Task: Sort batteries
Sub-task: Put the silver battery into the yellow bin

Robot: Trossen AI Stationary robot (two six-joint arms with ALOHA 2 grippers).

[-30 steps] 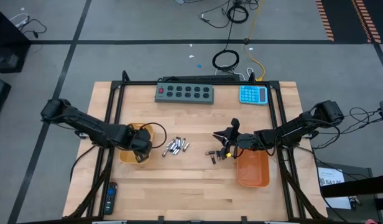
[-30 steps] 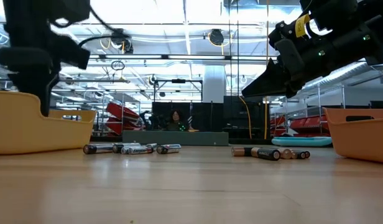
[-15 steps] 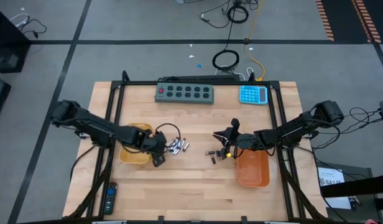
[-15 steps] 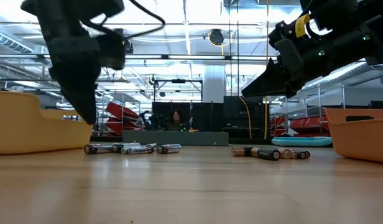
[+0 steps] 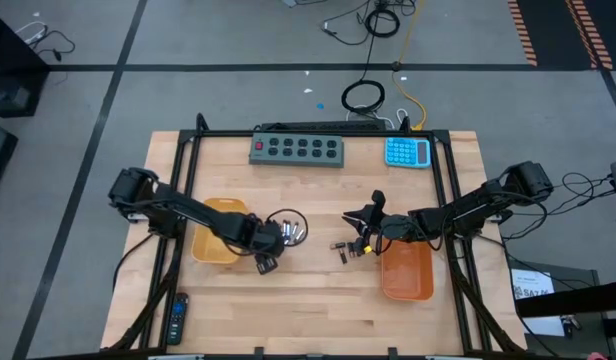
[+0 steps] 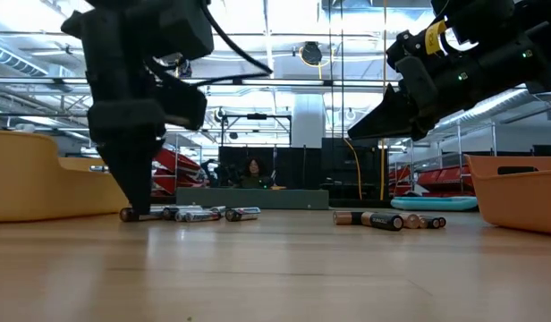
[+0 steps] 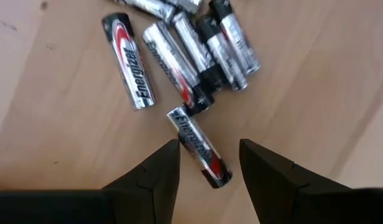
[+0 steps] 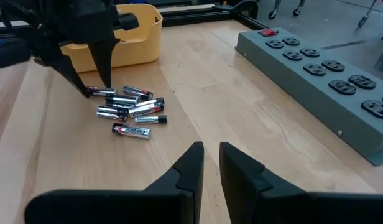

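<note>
A pile of silvery batteries [image 5: 292,232] lies on the wooden table, right of the yellow tray [image 5: 216,246]. My left gripper [image 7: 209,163] points down over the pile's near-left end. It is open, its fingers standing on either side of one silvery battery [image 7: 199,147] without touching it. The low view shows its fingertips [image 6: 138,206] close above the table. A few darker batteries [image 5: 343,248] lie left of the orange tray [image 5: 406,273]. My right gripper [image 8: 210,155] hovers above them, its fingers a narrow gap apart with nothing between.
A grey power strip [image 5: 298,149] and a blue calculator [image 5: 407,152] lie along the far edge. A black remote [image 5: 176,318] rests at the near left corner. Bare wood lies between the two battery groups and along the near edge.
My left gripper has gone from above the yellow tray toward the table's right edge and down. It now stands low over the near end of the silvery battery pile. The batteries have not moved.
</note>
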